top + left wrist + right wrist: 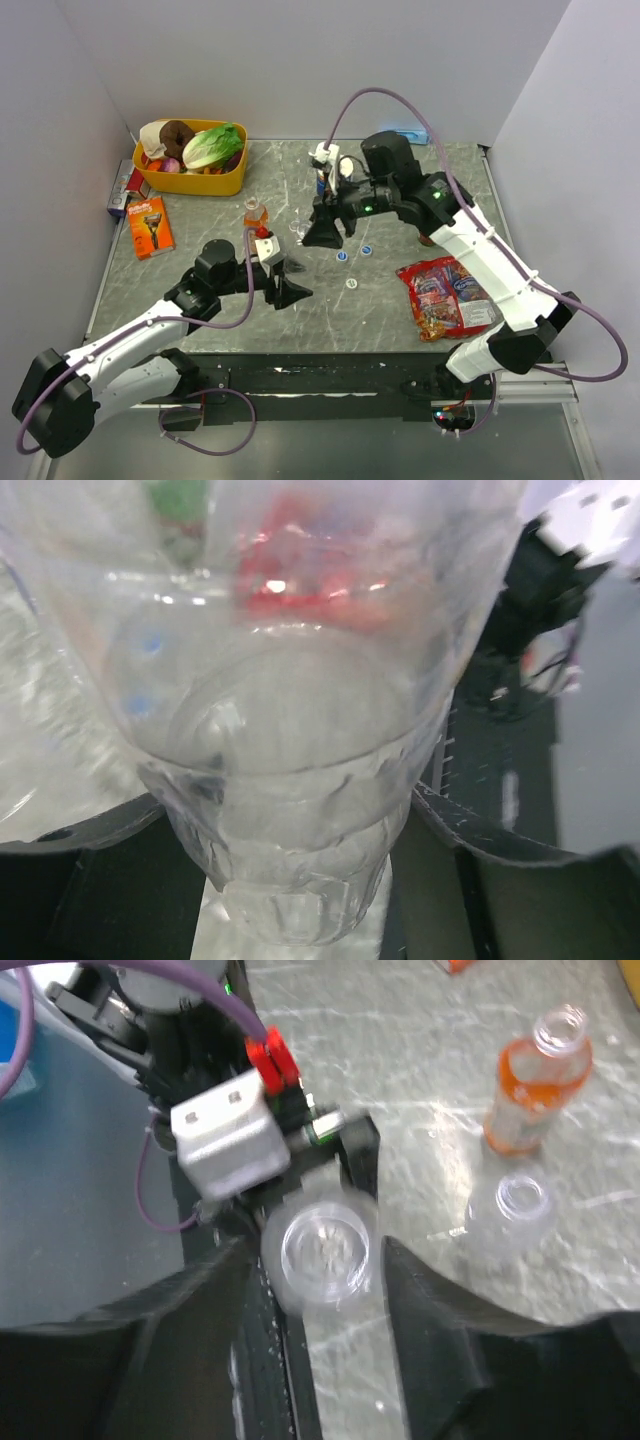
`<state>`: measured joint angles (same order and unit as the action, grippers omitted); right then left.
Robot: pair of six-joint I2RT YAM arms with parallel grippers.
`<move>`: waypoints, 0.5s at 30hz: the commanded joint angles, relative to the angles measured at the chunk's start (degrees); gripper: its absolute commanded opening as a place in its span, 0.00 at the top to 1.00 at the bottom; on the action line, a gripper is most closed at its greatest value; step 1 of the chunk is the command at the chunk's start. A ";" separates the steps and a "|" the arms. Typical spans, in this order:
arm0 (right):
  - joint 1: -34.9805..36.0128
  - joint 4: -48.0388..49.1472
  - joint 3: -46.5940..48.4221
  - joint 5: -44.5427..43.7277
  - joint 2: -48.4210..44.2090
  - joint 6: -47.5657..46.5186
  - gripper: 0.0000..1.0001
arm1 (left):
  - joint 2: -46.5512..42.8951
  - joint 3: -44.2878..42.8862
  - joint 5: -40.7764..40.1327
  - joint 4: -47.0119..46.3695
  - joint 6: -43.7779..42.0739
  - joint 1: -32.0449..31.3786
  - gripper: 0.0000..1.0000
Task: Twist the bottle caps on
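Observation:
My left gripper (291, 291) is shut on a small clear bottle (300, 780) that fills the left wrist view; dark fingers (500, 830) flank its body. From the right wrist its open mouth (322, 1248) faces up, uncapped. My right gripper (325, 235) is open and empty, its jaws spread either side of that mouth (315, 1252) without touching it. Two blue caps (342, 256) (367, 250) lie on the table to the right of the left gripper. A second clear bottle (298, 230) (510, 1210) and the orange drink bottle (255, 215) (530, 1100) stand uncapped.
A small pale round piece (351, 283) lies near the caps. A yellow tub (190, 182) of food sits at the back left, an orange razor pack (151, 227) at the left, and a red snack bag (445, 295) at the right.

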<state>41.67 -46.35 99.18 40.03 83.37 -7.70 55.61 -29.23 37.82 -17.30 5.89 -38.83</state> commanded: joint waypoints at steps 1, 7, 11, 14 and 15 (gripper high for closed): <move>-4.48 -4.28 7.16 -3.11 -3.74 -6.35 0.29 | -2.88 -1.88 -1.26 6.83 -8.60 2.26 0.47; -11.25 -7.35 9.65 -3.20 -5.68 -15.91 0.18 | -8.94 -0.22 -1.70 21.51 -26.26 2.44 0.86; -14.68 -9.11 -6.66 -2.23 -5.95 -34.68 0.29 | -14.03 1.90 -4.24 23.45 -26.82 2.35 0.99; -17.49 -15.42 -9.43 -1.19 0.96 -45.24 0.29 | -15.01 2.43 -6.79 22.49 -22.18 2.27 0.99; -17.76 -16.05 -9.96 -3.01 2.83 -46.86 0.30 | -14.92 2.69 -7.32 21.44 -20.67 2.27 0.99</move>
<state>26.41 -55.57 93.34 38.63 76.47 -37.56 41.34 -27.24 33.56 4.56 -16.80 -36.58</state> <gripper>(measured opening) 0.709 0.658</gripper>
